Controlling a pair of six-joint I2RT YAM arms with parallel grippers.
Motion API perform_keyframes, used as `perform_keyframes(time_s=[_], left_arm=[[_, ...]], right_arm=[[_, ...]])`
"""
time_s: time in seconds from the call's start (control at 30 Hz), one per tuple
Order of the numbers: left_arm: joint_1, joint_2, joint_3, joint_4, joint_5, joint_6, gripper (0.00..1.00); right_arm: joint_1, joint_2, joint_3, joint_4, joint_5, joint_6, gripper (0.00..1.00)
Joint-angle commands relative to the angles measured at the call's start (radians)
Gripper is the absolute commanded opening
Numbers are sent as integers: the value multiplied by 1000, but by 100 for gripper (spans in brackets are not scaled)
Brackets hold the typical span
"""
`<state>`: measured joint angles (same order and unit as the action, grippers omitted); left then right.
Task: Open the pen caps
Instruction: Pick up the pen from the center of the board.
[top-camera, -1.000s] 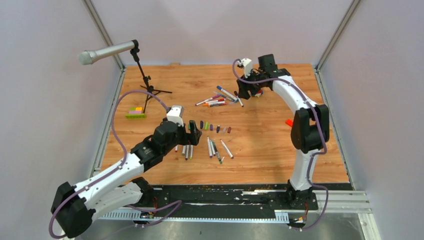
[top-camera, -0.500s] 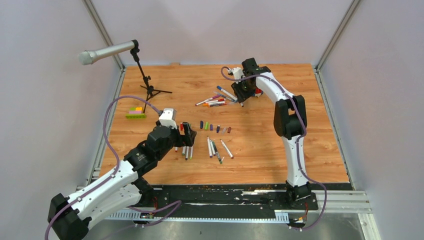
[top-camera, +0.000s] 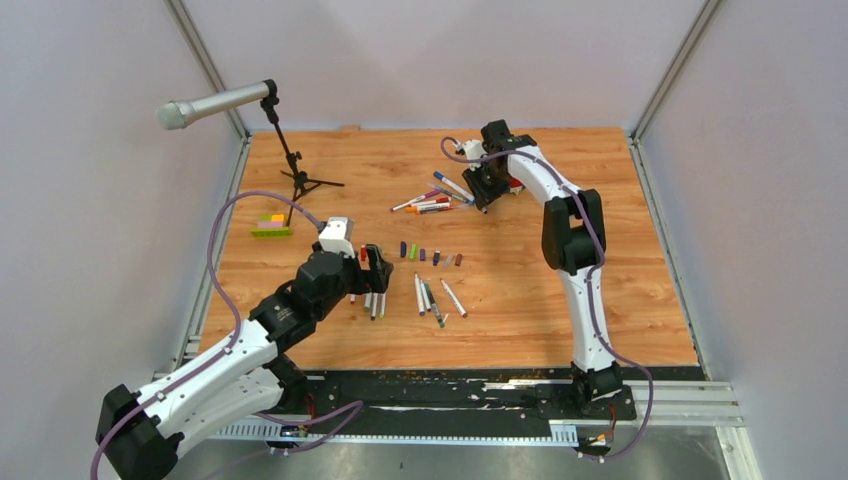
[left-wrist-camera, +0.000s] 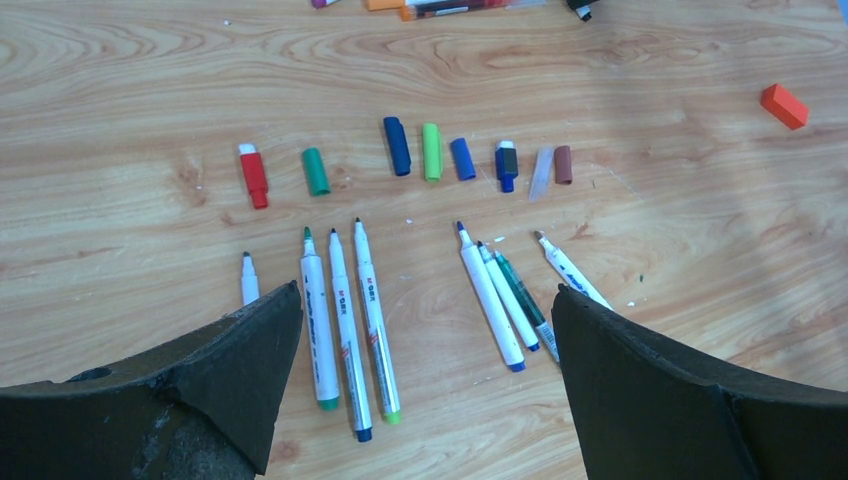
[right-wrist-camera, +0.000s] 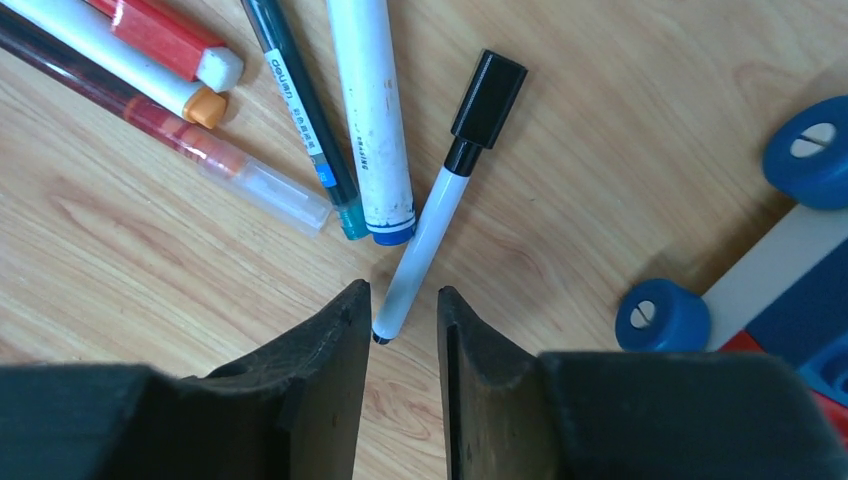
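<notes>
Right gripper (right-wrist-camera: 402, 296) nearly closed around the tail of a pen (right-wrist-camera: 425, 235).
Its two sides stand a little apart, not squeezing yet. The pen lies flat on the surface (right-wrist-camera: 600, 120), pointing away from the gripper, black cap (right-wrist-camera: 488, 98) at the far end.

"deli" on dark teal pen (right-wrist-camera: 300, 110)
</notes>
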<state>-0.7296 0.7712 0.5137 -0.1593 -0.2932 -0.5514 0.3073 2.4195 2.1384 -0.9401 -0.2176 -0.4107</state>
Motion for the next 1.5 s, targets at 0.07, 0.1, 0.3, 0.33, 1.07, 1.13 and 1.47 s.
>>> perform_keyframes(time_s=[0.07, 0.1, 0.3, 0.33, 1.07, 1.13, 1.47], left_arm=[[5, -6, -8, 23, 4, -22, 100], [5, -8, -8, 22, 5, -22, 100], [6, -16, -9, 27, 11, -31, 100], [6, -17, -11, 30, 12, -33, 100], [6, -21, -64, 216, 148, -113, 100], [5, -21, -63, 215, 153, -116, 100], [6, -33, -79, 236, 176, -151, 100]], right_arm=[[7, 30, 48, -9, 34, 26, 25], [7, 31, 46, -9, 38, 26, 21], [1, -7, -28, -12, 60, 39, 4], [-4, -24, -53, -9, 58, 40, 3], [-48, -456, -738, 62, 98, -53, 14], [-48, -438, -719, 55, 102, -51, 16], [-36, -395, -737, 96, 149, -40, 20]])
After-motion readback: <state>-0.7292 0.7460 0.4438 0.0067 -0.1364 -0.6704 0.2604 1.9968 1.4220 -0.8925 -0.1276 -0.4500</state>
